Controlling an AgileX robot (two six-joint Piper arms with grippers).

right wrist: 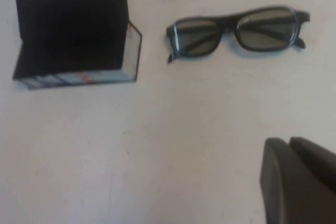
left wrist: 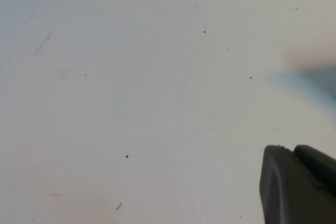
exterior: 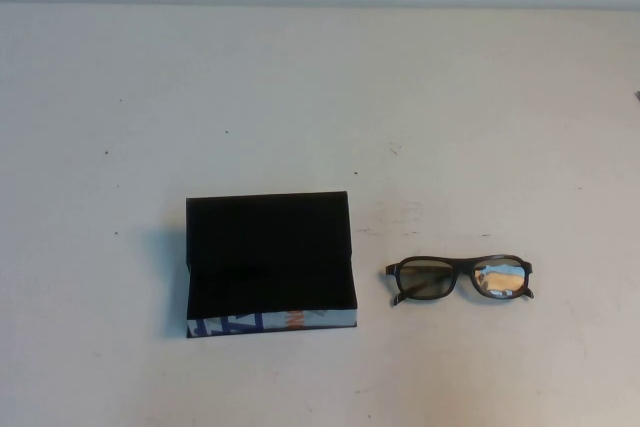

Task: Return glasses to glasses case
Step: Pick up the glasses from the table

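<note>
The glasses (exterior: 459, 278) are dark and rectangular-framed with reflective lenses. They lie folded on the white table (exterior: 320, 97), right of the glasses case (exterior: 268, 259). The case is black, lies open, and has a blue, white and orange patterned front edge. Its black inside looks empty. Both also show in the right wrist view, the glasses (right wrist: 239, 32) and the case (right wrist: 73, 30). My right gripper (right wrist: 287, 140) is shut and empty, above the table on the near side of the glasses. My left gripper (left wrist: 291, 148) is shut and empty over bare table. Neither arm shows in the high view.
The white table has small dark specks and faint scuff marks (exterior: 395, 217) behind the glasses. The back edge of the table (exterior: 320, 4) runs along the far side.
</note>
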